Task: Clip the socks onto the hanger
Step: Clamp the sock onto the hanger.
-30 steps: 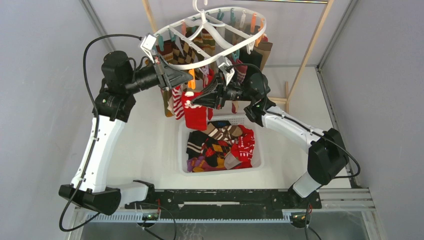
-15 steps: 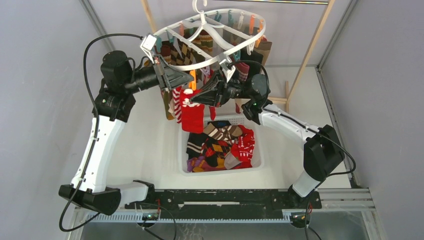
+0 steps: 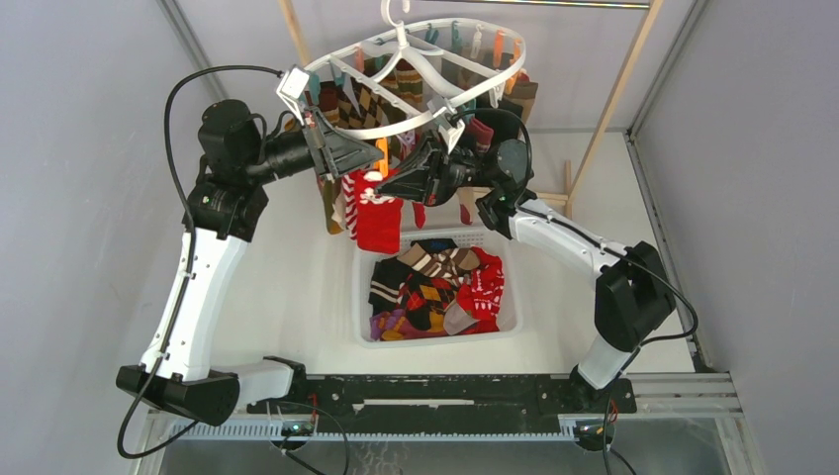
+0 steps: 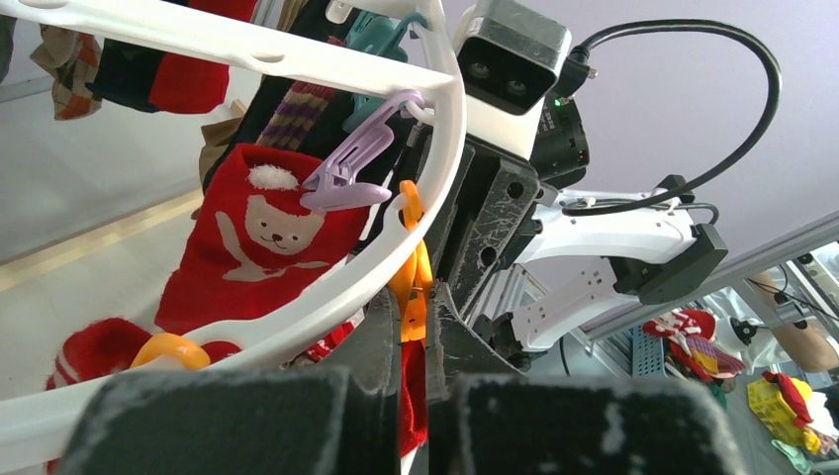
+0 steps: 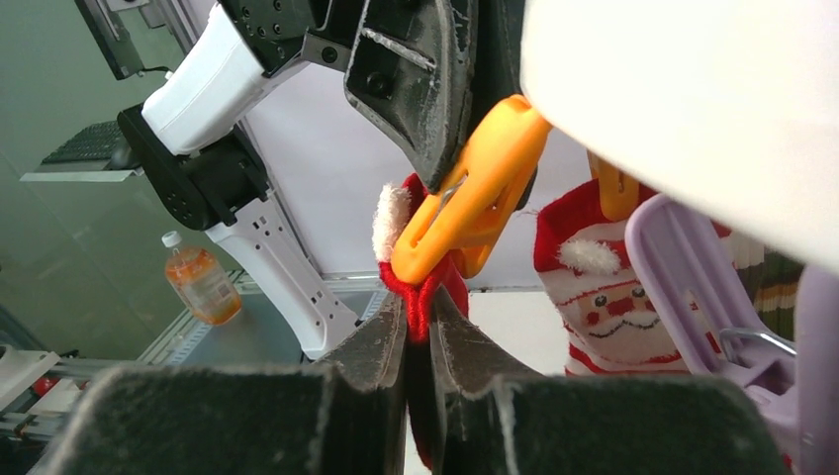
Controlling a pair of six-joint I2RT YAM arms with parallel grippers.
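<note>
One hanger (image 3: 416, 74), white and oval, hangs at 12 o'clock above one white basket (image 3: 362, 297). In the basket lies a heap of socks (image 3: 435, 292), too tangled to count. More socks hang from the hanger's far rim. Two wooden posts (image 3: 613, 99) rise behind it.

Two arms meet under the hanger's near rim. The left gripper (image 3: 374, 163) reaches in from 9 o'clock, its fingers squeezed tight on one orange clip (image 5: 475, 198) that hangs from the rim. The right gripper (image 3: 383, 193) comes from 3 o'clock, pinched narrowly on the white-trimmed cuff of one red sock (image 3: 381, 223). That cuff sits at the mouth of the orange clip, and the rest of the sock dangles toward 6 o'clock. In the left wrist view one purple clip (image 4: 351, 168) hangs just beside the orange one, and a second orange clip (image 4: 168, 348) shows at 8 o'clock along the rim.

Against a second ago, the right gripper and the red sock have risen toward 12 o'clock, closer to the rim. The right arm's elbow has drawn slightly inward. The left arm has kept its place, and neither grip has changed.
</note>
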